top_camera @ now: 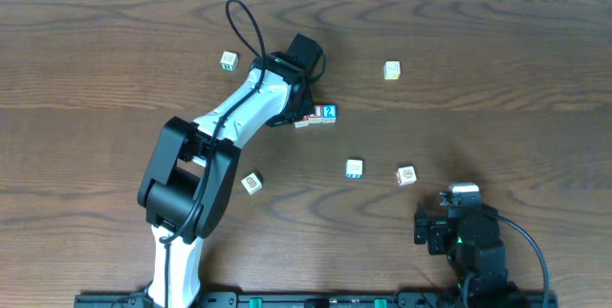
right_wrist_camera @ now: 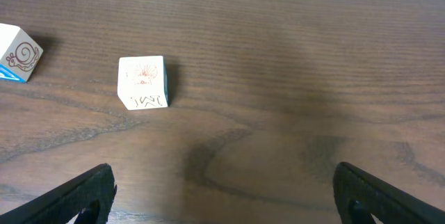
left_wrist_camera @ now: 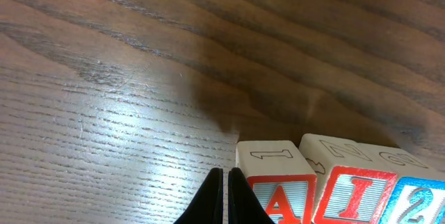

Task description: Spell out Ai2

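Left gripper (left_wrist_camera: 224, 197), tips pressed together & empty, sits just beside the A block (left_wrist_camera: 281, 200) on its free side, I block (left_wrist_camera: 356, 195) next past A, 2 block (left_wrist_camera: 424, 203) beyond, so prob. lift straight off w/o clipping A; right gripper (right_wrist_camera: 222, 182) spread, well apart from A.

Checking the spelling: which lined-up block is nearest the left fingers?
The red A block, right beside the shut fingers; I and 2 sit farther along.
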Tool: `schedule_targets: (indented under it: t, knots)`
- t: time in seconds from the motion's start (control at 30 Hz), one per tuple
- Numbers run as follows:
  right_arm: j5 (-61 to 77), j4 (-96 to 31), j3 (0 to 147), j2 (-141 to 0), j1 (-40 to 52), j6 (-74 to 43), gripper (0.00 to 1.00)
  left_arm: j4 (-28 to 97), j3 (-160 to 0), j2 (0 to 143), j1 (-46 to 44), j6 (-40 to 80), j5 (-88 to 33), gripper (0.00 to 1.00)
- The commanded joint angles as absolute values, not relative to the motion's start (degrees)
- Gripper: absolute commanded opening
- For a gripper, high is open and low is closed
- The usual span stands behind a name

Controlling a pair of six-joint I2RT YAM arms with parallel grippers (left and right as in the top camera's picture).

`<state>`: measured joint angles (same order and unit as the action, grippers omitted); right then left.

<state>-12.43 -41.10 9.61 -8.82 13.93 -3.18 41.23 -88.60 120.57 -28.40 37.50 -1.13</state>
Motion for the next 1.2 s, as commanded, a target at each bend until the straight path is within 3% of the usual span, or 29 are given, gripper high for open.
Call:
schedule_targets:
  t: [0.0, 0.3, 0.6, 0.63, 0.67, 0.7, 0.73, 1.17]
  knots:
    - [-12.6, -41.2, 9.5, -8.5, 13.6, -2.5, 0.99, 41.0, -88.2, 121.6, -28.5, 37.3, -0.6, 0.06]
    - [-12.6, -41.2, 9.5, -8.5, 13.6, -2.5, 0.99, 40.4, -88.2, 121.6, -28.4, 37.3, 0.1, 0.06]
    - [-12.6, -41.2, 9.5, -8.5, 13.6, -2.5, 0.99, 47.0, -93.5, 116.7, -22.2, 35.1, 11.7, 0.06]
    - [-12.6, -41.2, 9.5, -8.5, 13.6, -2.5, 0.99, 47.2, -95.0, 115.0, -21.4, 33.0, 11.0, 0.08]
    - [-12.6, -41.2, 9.5, -8.5, 13.6, -2.5, 0.99, 47.7, -97.2, 112.4, -20.5, 30.5, 9.5, 0.33]
    - [-12.6, -41.2, 9.5, -8.5, 13.6, -2.5, 0.99, 48.2, -99.2, 110.2, -19.9, 29.3, 8.2, 0.73]
    - [-12.6, -41.2, 9.5, -8.5, 13.6, -2.5, 0.99, 49.2, -101.4, 107.6, -19.4, 28.7, 7.2, 0.95]
    - [-12.6, -41.2, 9.5, -8.5, 13.6, -2.5, 0.99, 54.7, -107.0, 81.4, -18.3, 22.3, 16.1, 0.95]
